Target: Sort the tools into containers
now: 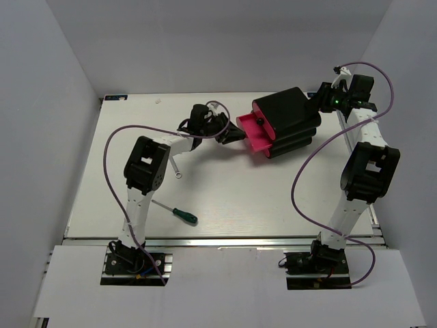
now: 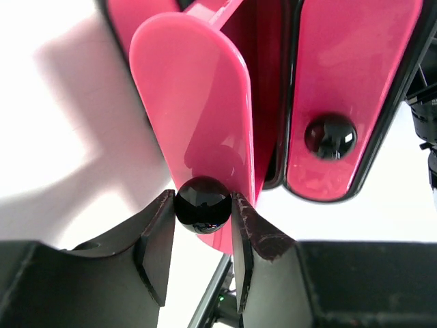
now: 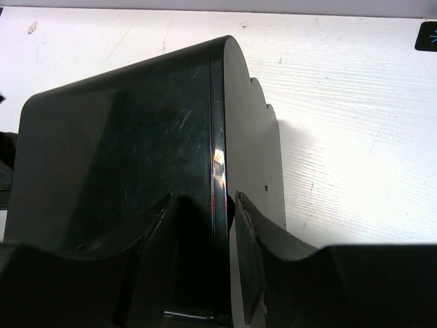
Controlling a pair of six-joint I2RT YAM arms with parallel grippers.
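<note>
Drawer [image 1: 254,133], pink, at upper centre of the top view, part-drawn from black cabinet [image 1: 287,113]; likely light, rigid, free-sliding. Hold point: round knob [image 2: 202,199] (glossy, may slip), left gripper [image 2: 202,208] clamped on it. Right gripper [image 3: 203,201] straddles cabinet's rear; closure unclear.

White tabletop [image 1: 273,198], plain grey walls [image 1: 41,102] on three sides, even light.

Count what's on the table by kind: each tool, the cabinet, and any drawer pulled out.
Green-handled screwdriver: 1
Silver wrench: 1
Black cabinet: 1
Pink drawer pulled out: 1
Total: 4
</note>
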